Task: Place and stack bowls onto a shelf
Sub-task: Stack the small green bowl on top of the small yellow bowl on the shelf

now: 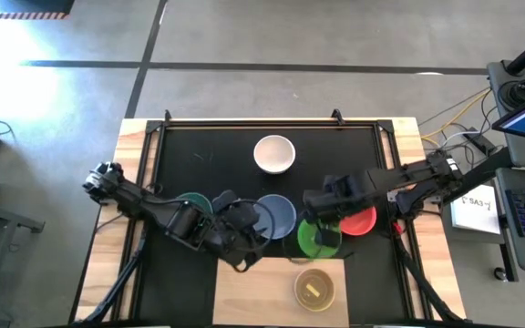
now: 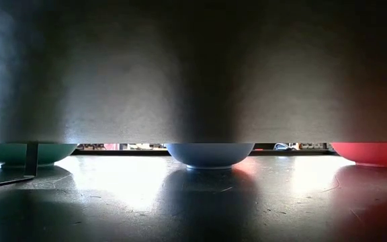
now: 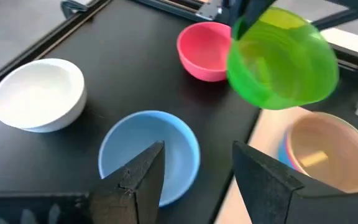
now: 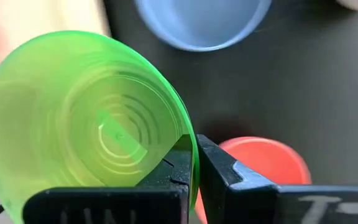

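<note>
- The bright green bowl (image 4: 86,118) is pinched by its rim between the fingers of the right gripper (image 4: 194,163) and is held tilted in the air, over the edge where the black mat (image 1: 208,150) meets the shelf (image 1: 244,296).
- In the high view the green bowl is seen between the pale blue bowl (image 1: 276,215) and the red bowl (image 1: 361,221), with the right gripper over it.
- The left gripper (image 3: 194,177) is held above the pale blue bowl with its fingers spread and nothing between them.
- On the shelf a stack is seen, with a yellowish bowl (image 1: 314,288) on top; rims of other bowls show beneath it in the left wrist view, colours not told with certainty.
- The white bowl (image 1: 274,153) sits alone on the mat, well apart from the arms.
- The teal bowl (image 1: 192,206) sits on the mat, partly covered by the left arm.
</note>
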Controlling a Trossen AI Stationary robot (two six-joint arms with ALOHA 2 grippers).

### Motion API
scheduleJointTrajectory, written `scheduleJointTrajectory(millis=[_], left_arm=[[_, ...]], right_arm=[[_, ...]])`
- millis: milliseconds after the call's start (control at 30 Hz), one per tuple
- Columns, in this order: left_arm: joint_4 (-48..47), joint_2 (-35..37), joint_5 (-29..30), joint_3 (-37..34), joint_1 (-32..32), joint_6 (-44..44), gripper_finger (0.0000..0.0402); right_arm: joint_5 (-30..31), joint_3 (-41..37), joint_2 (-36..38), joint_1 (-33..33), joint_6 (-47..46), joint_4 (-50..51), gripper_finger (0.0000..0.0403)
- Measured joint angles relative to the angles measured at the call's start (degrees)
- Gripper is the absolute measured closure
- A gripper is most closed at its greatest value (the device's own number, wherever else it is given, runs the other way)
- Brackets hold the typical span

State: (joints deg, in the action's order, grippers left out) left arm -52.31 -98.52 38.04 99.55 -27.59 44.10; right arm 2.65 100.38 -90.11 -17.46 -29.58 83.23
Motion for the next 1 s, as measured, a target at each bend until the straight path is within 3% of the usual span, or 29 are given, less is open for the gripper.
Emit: scheduleJointTrajectory(millis=[467,633,1000], left_arm=[[0.0,0.0,-0.6,0.0,-3.9,2.4,0.0232],[0.2,0.0,-4.6,0.0,-3.9,3.7,0.0232],[0.0,0.0,-4.6,0.0,-4.0,4.0,0.0232]], right_arm=[[-0.1,-0.3,-2.9,-17.6,-8.0,-12.2,0.0394],[0.5,-0.4,-7.1,-19.1,-6.5,-13.7,0.0394],[4.3,-0.4,-10.6,-18.4,1.3,-14.5,0.0394]])
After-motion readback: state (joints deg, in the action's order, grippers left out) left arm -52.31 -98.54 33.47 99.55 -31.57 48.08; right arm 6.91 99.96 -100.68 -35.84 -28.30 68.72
